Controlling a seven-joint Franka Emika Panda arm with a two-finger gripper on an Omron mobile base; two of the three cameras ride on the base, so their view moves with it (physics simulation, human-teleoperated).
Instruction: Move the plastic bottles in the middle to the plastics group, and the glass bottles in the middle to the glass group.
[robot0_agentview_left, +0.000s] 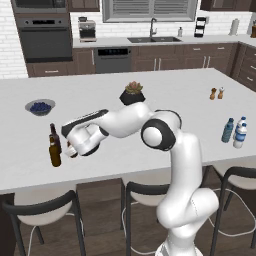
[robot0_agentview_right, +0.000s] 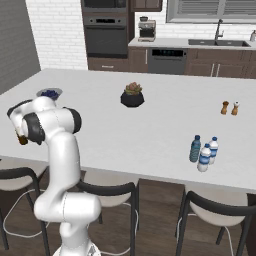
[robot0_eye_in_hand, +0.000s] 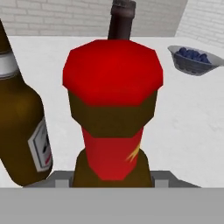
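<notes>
My gripper (robot0_agentview_left: 71, 149) is shut on the red-capped amber glass bottle (robot0_eye_in_hand: 112, 109), whose cap and neck stand between the fingers in the hand view. The hand hides most of it in the base views, where a bit of brown shows (robot0_agentview_right: 22, 140). The glass group is right beside it: a lighter amber bottle (robot0_agentview_left: 55, 156) (robot0_eye_in_hand: 19, 122) and a dark brown one (robot0_agentview_left: 53, 134) (robot0_eye_in_hand: 122, 19). Far right on the counter stand the teal plastic bottle (robot0_agentview_left: 228, 130) (robot0_agentview_right: 195, 148) and two clear blue-capped bottles (robot0_agentview_left: 240, 134) (robot0_agentview_right: 205, 157), close together.
A bowl of blueberries (robot0_agentview_left: 40, 107) (robot0_eye_in_hand: 194, 59) sits behind the glass group. A potted succulent (robot0_agentview_left: 132, 94) is mid-counter and two small shakers (robot0_agentview_left: 216, 93) are at the back right. Stools (robot0_agentview_left: 45, 212) line the counter's near edge.
</notes>
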